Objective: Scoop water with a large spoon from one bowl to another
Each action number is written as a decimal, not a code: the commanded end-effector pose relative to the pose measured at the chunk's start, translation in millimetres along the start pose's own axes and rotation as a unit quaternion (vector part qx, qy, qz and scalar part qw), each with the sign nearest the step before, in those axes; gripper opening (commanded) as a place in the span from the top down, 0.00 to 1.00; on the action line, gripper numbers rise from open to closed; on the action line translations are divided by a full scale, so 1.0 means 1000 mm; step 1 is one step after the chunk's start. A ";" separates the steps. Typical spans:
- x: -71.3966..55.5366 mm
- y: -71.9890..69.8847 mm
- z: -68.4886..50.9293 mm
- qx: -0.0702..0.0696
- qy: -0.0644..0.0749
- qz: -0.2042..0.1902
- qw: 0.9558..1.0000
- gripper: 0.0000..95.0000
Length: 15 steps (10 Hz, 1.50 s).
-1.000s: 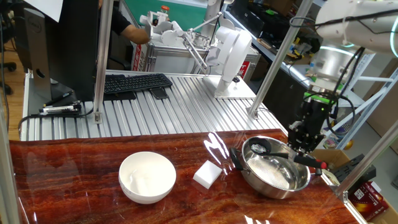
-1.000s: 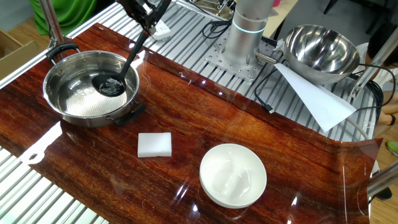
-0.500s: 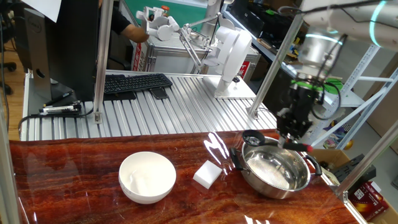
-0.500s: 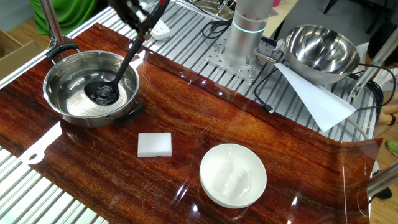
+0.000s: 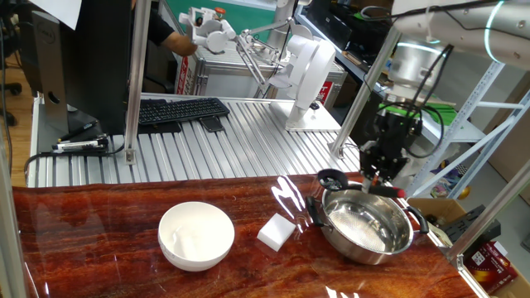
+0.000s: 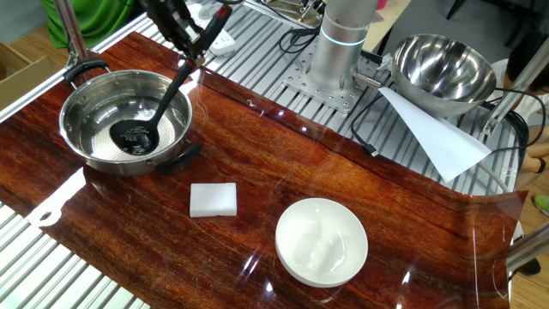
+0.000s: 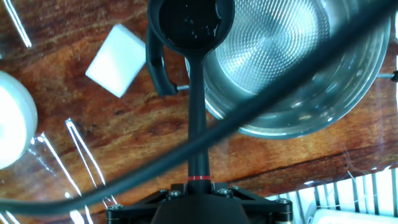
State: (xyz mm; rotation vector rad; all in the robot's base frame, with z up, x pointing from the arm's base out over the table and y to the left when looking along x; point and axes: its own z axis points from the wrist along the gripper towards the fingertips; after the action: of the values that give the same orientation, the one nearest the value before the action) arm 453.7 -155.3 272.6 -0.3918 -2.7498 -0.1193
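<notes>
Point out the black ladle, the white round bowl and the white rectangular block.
black ladle (image 6: 130, 137), the other fixed view, its cup
white round bowl (image 6: 322, 242), the other fixed view, inner floor
white rectangular block (image 6: 214, 200), the other fixed view, top face

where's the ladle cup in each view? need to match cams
One fixed view: ladle cup right of centre, at the steel bowl's far-left rim.
Other fixed view: cup upper left, inside the bowl.
Hand view: cup top centre, over the bowl's left edge.
Shared landmark: white block.

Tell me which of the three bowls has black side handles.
The wide steel bowl on the wooden table, with the black ladle inside it. The round white bowl and the second steel bowl beside the arm's base show no handles.
</notes>
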 end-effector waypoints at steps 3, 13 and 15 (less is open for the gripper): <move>-0.018 0.008 0.003 0.010 -0.008 0.010 1.000 1.00; -0.051 0.018 -0.001 0.024 -0.007 0.013 1.000 1.00; -0.051 0.018 -0.001 0.022 -0.007 0.013 1.000 1.00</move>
State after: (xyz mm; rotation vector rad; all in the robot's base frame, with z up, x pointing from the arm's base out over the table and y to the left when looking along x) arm 504.6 -150.5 256.2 -0.4198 -2.7506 -0.0535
